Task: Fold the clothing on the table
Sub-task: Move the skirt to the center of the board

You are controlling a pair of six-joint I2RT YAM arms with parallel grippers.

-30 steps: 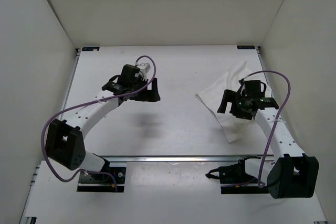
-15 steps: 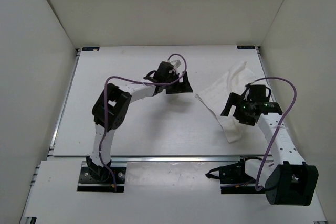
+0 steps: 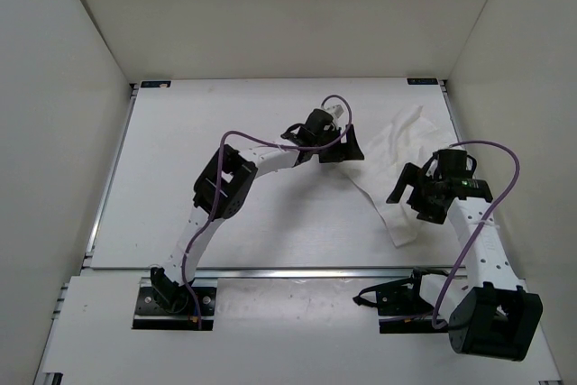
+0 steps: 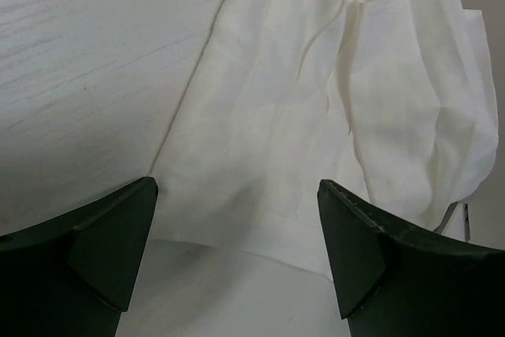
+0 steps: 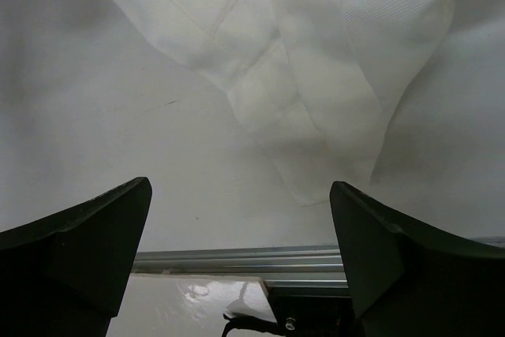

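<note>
Cloth (image 3: pixel 397 132) lies rumpled on table (image 3: pixel 180 187); left gripper (image 3: pixel 348 144) and right gripper (image 3: pixel 408 190) flank it, jaws apart, empty.

surface: table (image 3: pixel 180 123), white matte | on it: clothing (image 3: pixel 389 143), rumpled, right side

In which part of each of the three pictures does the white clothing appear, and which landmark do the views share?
Top external: the clothing lies rumpled on the right side of the table.
Left wrist: it fills the centre and the right.
Right wrist: it fills the upper part.
Shared landmark: the bare white table beside the clothing, in all three views.
</note>
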